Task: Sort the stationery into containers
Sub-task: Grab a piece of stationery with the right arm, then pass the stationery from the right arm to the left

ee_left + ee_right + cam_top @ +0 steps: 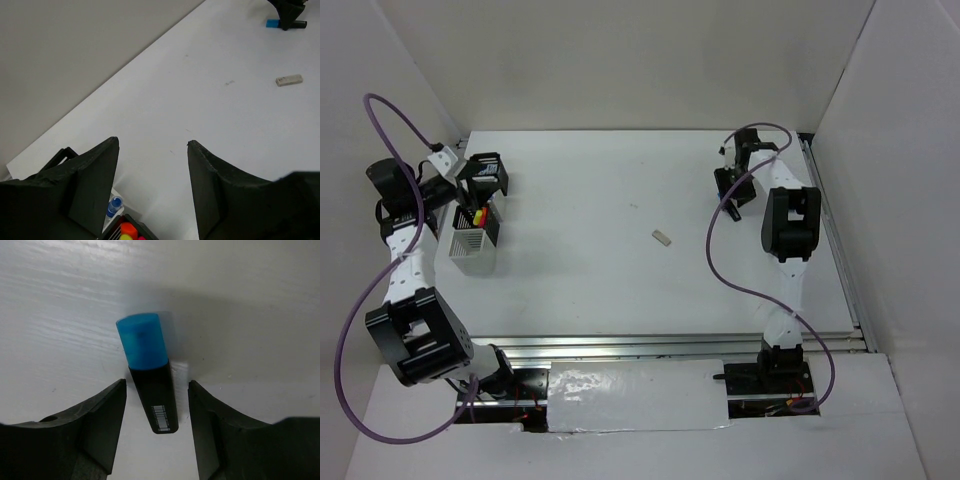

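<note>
The right hand (156, 385) hangs low over the white worktop (240, 300). Its two black fingers (102, 415) are spread just wide enough to straddle a blue-capped highlighter (150, 370) lying flat between them. A sliver of worktop shows on either side of the pen's black body, so the hand grips nothing. A small white barcode label (160, 416) sits near the pen's tail end, its digits too fine to read. In the overhead view, at the upper right of the frame, this hand covers part of the highlighter.

At the upper left of the overhead view, the left hand (152, 147) gapes wide and empty. At the bottom edge of its wrist view, orange, yellow and pink highlighter caps (129, 230) poke up, cut off by the frame. A small blue-white pot (115, 205) stands just beside them, partly hidden behind a finger, and which cup holds it cannot be told.

From overhead, a black mesh cup (490, 228) holds the capped highlighters, and a white slatted cup (468, 255) touches it on the lower side. A tiny beige eraser (662, 237) lies alone mid-worktop, well apart from both hands. Purple cables (740, 285) loop from each arm.
</note>
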Tool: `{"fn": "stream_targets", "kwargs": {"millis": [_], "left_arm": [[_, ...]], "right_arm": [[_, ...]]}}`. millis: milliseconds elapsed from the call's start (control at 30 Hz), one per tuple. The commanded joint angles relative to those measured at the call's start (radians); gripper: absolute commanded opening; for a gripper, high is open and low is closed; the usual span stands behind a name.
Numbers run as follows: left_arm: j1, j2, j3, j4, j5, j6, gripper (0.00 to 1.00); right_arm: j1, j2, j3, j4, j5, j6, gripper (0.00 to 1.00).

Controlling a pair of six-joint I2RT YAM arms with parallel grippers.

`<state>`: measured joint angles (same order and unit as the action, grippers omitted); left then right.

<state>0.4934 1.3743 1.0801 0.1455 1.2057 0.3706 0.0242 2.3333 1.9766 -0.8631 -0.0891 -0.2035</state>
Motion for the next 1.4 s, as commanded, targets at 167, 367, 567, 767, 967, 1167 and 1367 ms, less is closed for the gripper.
{"fn": "stream_targets", "kwargs": {"millis": [167, 367, 567, 767, 967, 1167, 1367], "left_arm": [[-0.004, -0.012, -0.005, -0.023, 0.014, 0.019, 0.69], [-0.019, -0.001, -0.006, 0.058, 0.003, -0.103, 0.67], [-0.041, 0.017, 0.014, 0.206, -0.088, -0.477, 0.59], [-0.217, -0.067, 0.002, 0.161, -0.219, -0.732, 0.55], [-0.458, -0.182, -0.137, 0.234, -0.359, -0.923, 0.55], [-0.697, -0.163, -0.047, 0.010, -0.567, -0.848, 0.57], [-0.800, -0.087, -0.023, -0.014, -0.643, -1.008, 0.55]], "right_arm": [[0.005, 0.027, 0.051, -0.093, 0.045, -0.034, 0.42], [-0.001, 0.031, 0.056, -0.128, 0.052, -0.060, 0.21], [-0.001, -0.141, -0.054, -0.114, -0.182, -0.071, 0.00], [0.103, -0.518, -0.321, 0.053, -0.331, 0.027, 0.00], [0.276, -0.712, -0.504, 0.177, -0.298, 0.141, 0.00], [0.457, -0.744, -0.490, 0.153, -0.158, 0.177, 0.00], [0.575, -0.756, -0.469, 0.151, -0.064, 0.181, 0.00]]}}
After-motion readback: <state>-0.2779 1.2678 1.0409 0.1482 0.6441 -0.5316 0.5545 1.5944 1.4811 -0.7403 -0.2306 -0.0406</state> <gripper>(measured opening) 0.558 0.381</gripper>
